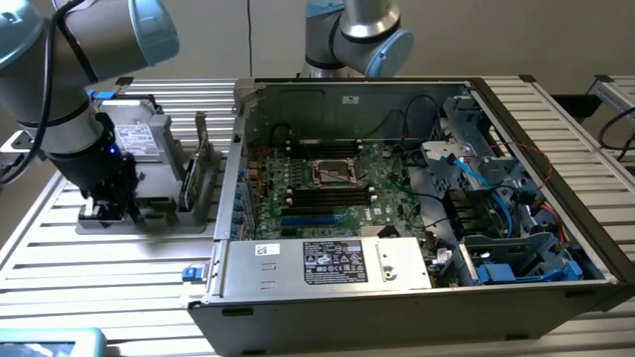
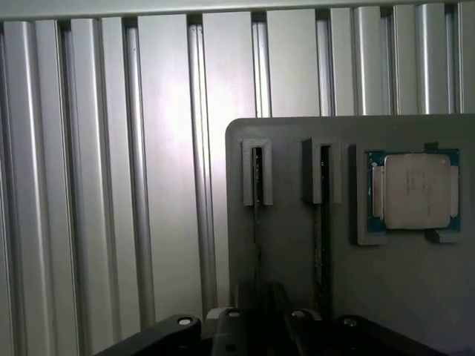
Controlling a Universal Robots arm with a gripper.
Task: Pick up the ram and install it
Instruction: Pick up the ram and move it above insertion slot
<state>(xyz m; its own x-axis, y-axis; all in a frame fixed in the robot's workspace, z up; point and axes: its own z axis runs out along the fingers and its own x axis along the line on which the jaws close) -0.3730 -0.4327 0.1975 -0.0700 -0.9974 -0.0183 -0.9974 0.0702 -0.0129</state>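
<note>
At the exterior view's left, on the slatted aluminium table [image 1: 100, 275], a grey holder [image 1: 159, 222] is sitting just beside the open computer case [image 1: 397, 323]; the holder's edge nearest the case is standing close to the case's side wall, while bare slats are lying open in front of it and toward the exterior view's left. The arm [image 1: 59, 111] is reaching down from above, its wrist pointing at the holder; the gripper [image 1: 107, 208] is sitting low over the holder's outer end, apart from the upright green card [image 1: 205, 167] and nearer the camera than the silver hard drive [image 1: 134, 141]; whether the gripper is parted or clamping cannot be told from either view. The wrist view is looking down onto what the arm is hiding in the exterior view: two narrow slots in the holder [image 2: 415, 297]; the ram [image 2: 257, 222] is standing on edge in the slot in line with the gripper [image 2: 261, 317]; a second thin stick [image 2: 323, 237] is standing in the neighbouring slot, between the ram and a processor [image 2: 414, 190] lying flat in its recess. The exterior view is showing the case's interior; the motherboard [image 1: 328, 186] is lying flat, with the power supply [image 1: 328, 260] along the near wall.
</note>
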